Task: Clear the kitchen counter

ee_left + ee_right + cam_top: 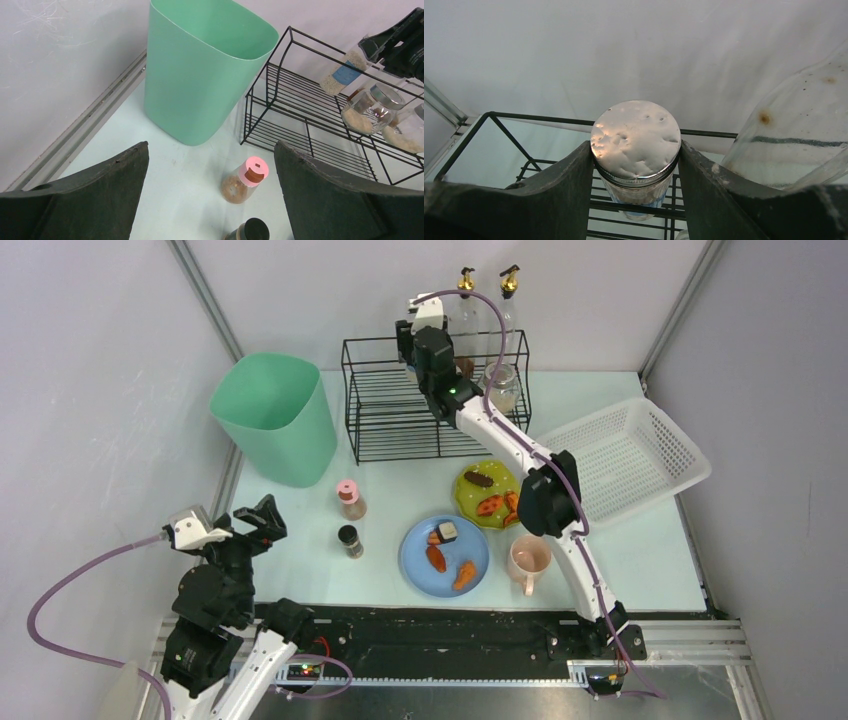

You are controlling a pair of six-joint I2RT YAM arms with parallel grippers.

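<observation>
The right gripper (635, 148) is clamped on a glass jar with a dented silver lid (635, 131), a finger pressed against each side just under the lid. The jar sits within the black wire rack (400, 410) near its back rail. The left wrist view shows it tilted, with pale grains and a blue label; whether its base rests on a shelf I cannot tell. A clear glass bottle (794, 130) stands just beside it to the right.

The left gripper (211, 145) hangs spread wide and holds nothing, high over the near left corner of the kitchen counter (650, 560).

The counter, a pale mint-white top, spans the whole work area in front of both arm bases and carries everything else:
- A green bin (272, 415) stands at the far left, just beside the rack.
- A pink-lidded spice jar (349, 499) and a dark-lidded spice jar (350, 540) stand close together in front of the bin.
- A blue plate (415, 565) and a green plate (465, 505) lie mid-counter, both holding food scraps.
- A pink mug (528, 560) stands just right of the blue plate.
- A white slatted basket (640, 455) rests tilted at the right edge.
- A round glass jar with a metal lid (503, 388) sits at the rack's right end.
</observation>
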